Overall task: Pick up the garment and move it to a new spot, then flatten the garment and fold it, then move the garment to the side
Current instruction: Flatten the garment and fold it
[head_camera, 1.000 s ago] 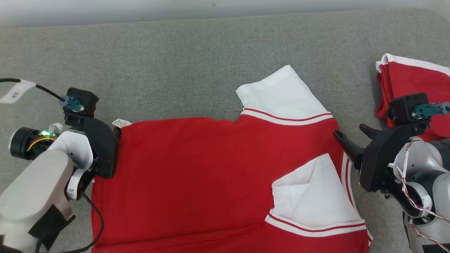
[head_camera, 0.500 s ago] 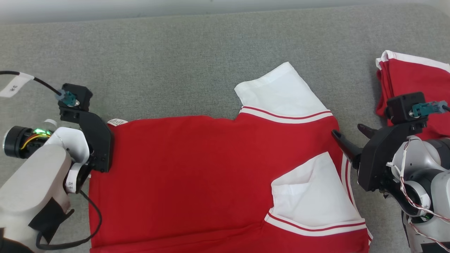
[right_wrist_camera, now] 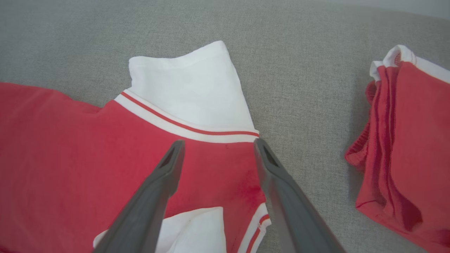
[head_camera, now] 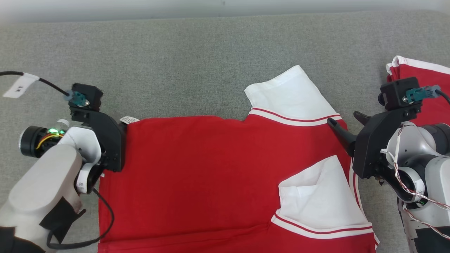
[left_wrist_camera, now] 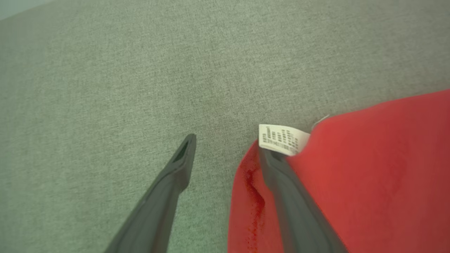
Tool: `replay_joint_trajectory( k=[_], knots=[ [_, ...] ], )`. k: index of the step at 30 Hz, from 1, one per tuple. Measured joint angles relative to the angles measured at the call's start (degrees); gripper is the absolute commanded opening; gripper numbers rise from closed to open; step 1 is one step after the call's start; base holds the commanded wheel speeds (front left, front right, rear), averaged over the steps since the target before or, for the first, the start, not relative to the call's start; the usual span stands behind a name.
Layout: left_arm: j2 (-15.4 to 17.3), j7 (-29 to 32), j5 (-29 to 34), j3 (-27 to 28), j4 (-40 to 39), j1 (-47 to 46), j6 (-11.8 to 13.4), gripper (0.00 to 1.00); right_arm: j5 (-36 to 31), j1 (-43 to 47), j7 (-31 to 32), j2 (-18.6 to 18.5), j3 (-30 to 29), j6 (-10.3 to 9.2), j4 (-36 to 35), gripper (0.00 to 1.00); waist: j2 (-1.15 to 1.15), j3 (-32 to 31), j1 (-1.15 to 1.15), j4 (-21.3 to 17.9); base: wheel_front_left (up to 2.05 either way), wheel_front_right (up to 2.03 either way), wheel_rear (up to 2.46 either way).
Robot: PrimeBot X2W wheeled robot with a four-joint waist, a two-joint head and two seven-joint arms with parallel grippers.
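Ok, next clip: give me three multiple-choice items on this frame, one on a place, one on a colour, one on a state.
1. Where on the shirt is the white label?
A: its middle. B: its far left corner, by the left gripper. C: its right edge.
2. What colour are the sleeves?
A: black. B: blue. C: white.
3. How is the right gripper?
A: open at the shirt's shoulder. B: shut on a sleeve. C: shut on the label.

Answers:
1 B: the label sticks out at that corner, right beside that gripper.
2 C: both sleeves are white, with red-striped bands where they join the body.
3 A: its fingers stand well apart and grip nothing.
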Motion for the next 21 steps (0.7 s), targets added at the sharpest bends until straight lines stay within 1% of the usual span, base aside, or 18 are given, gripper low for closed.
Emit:
replay_joint_trajectory(
  k=[3,4,8,9,10,11,12,14,16,19,21],
  knots=[
    [-0.3,1.5,0.0,-1.1,0.3,0.0,-0.3,1.0,0.2,0.1,-0.1,-0.1,0.1,0.01,0.4,1.0,0.0,-0.1,0.0,-0.2,0.0,0.0,0.0],
    [-0.2,2.1,0.0,-1.3,0.6,0.0,-0.7,1.0,0.3,0.1,-0.1,-0.2,0.1,0.0,0.4,1.0,0.0,-0.1,0.0,-0.3,0.0,0.0,0.0],
    [0.1,2.7,-0.3,-1.4,1.0,0.0,-1.3,1.0,0.6,0.2,-0.2,-0.5,0.0,0.01,0.4,1.0,0.0,0.0,0.0,-0.8,0.0,0.0,0.0],
    [0.2,3.1,-0.4,-1.5,1.1,0.0,-1.5,0.88,0.6,0.2,-0.2,-0.5,0.0,0.01,0.4,1.0,0.0,0.0,0.0,-1.0,0.0,0.0,0.0],
    [0.2,3.2,-0.4,-1.6,1.2,0.0,-1.5,0.62,0.6,0.2,-0.3,-0.6,0.0,0.01,0.4,1.0,0.0,0.1,0.0,-1.2,0.0,0.0,0.0],
    [0.2,3.4,-0.5,-1.6,1.2,0.0,-1.7,0.45,0.7,0.2,-0.3,-0.6,0.0,0.0,0.4,1.0,0.0,0.2,0.0,-1.3,0.0,0.0,0.0],
    [0.2,3.9,-0.7,-1.7,1.2,-0.1,-1.8,0.0,0.7,0.2,-0.3,-0.6,-0.1,0.0,0.4,1.0,0.0,0.3,0.0,-1.4,0.0,0.0,0.0],
    [0.1,4.4,-0.9,-1.8,1.0,-0.2,-2.2,0.0,0.7,0.2,-0.4,-0.6,-0.1,0.01,0.4,1.0,0.0,0.4,0.0,-1.6,0.0,0.0,0.0],
    [0.3,4.4,-0.9,-1.8,1.1,-0.2,-2.1,0.0,0.7,0.2,-0.4,-0.8,-0.2,0.01,0.4,1.0,0.0,0.4,0.0,-1.6,0.0,0.0,0.0],
    [1.1,2.1,-0.1,-1.3,1.6,-0.2,0.5,0.0,0.7,0.3,-0.4,-0.8,-0.2,0.0,0.6,1.0,0.0,0.2,0.0,-1.5,0.0,0.0,0.0],
    [1.5,1.0,0.3,-1.0,2.1,-0.2,1.7,0.0,0.7,0.3,-0.4,-0.8,-0.3,0.0,0.6,1.0,0.0,0.1,0.0,-1.4,0.0,0.0,0.0]
  ],
)
